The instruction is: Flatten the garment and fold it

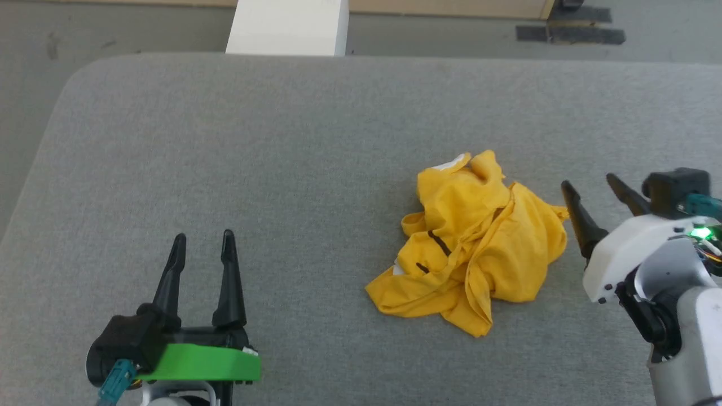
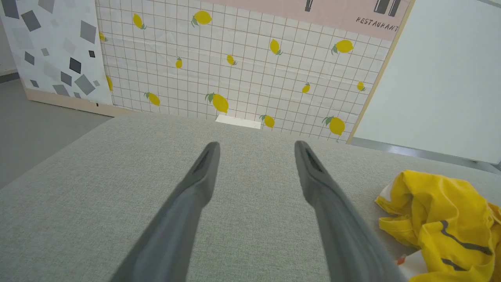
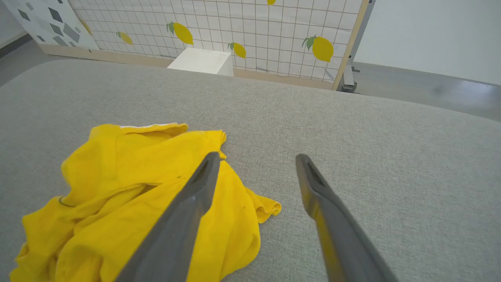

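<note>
Your left claw (image 1: pixel 203 234) sits spread wide, empty. Your right claw (image 1: pixel 588 180), also released, hovers just beside the garment (image 1: pixel 479 242): a bright yellow tee in a crumpled heap, black stripes and white bits showing, right of centre on the grey bench (image 1: pixel 282 169).

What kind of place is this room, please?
Probably a staged robot test room, not a home: a wood-edged lemon-printed grid backdrop panel, a broad grey fabric-covered table, and one crumpled bright yellow T-shirt on it.
</note>
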You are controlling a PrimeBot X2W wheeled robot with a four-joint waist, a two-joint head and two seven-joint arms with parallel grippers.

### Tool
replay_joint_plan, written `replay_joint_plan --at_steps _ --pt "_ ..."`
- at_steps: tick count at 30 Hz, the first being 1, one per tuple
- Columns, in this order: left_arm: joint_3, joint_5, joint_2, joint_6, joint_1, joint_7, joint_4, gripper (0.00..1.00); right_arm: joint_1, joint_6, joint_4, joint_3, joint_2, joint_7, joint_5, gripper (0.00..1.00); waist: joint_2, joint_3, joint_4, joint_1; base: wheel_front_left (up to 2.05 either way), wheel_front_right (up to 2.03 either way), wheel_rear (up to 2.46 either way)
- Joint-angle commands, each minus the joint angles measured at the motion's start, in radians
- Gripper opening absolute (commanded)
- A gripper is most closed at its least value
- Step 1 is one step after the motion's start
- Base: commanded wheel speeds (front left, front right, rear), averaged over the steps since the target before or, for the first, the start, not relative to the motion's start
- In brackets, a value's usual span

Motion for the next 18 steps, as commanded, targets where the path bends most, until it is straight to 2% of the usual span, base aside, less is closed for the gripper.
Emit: replay_joint_plan --at_steps 1,6,9,10,11,12,18 --pt "0.009 0.018 -0.011 -0.012 -0.021 -0.005 0.007 1.0 -0.024 -0.002 0.023 0.014 -0.009 0.023 0.004 1.0 0.0 0.038 0.029 0.0 0.0 0.0 0.0" --pt "0.026 0.039 -0.035 -0.046 -0.043 -0.005 0.025 1.0 -0.052 -0.002 0.107 0.072 -0.063 0.079 -0.007 1.0 0.0 0.071 0.056 0.0 0.0 0.0 0.0" --pt "0.036 0.053 -0.043 -0.059 -0.053 -0.005 0.032 1.0 -0.058 -0.002 0.156 0.104 -0.074 0.106 0.0 1.0 0.0 0.082 0.067 0.0 0.0 0.0 0.0" --pt "0.04 0.057 -0.046 -0.064 -0.055 -0.005 0.034 1.0 -0.06 -0.002 0.174 0.112 -0.078 0.114 0.001 0.8 0.0 0.084 0.07 0.0 0.0 0.0 0.0" --pt "0.043 0.06 -0.048 -0.068 -0.057 -0.005 0.036 1.0 -0.061 -0.002 0.186 0.116 -0.078 0.118 0.002 0.49 0.0 0.086 0.072 0.0 0.0 0.0 0.0" --pt "0.046 0.063 -0.051 -0.072 -0.059 -0.005 0.039 1.0 -0.064 -0.002 0.196 0.12 -0.077 0.118 0.005 0.0 0.0 0.087 0.074 0.0 0.0 0.0 0.0" --pt "0.068 0.076 -0.064 -0.081 -0.05 -0.005 0.051 1.0 -0.089 -0.002 0.185 0.134 -0.082 0.077 0.016 0.0 0.0 0.066 0.062 0.0 0.0 0.0 0.0"
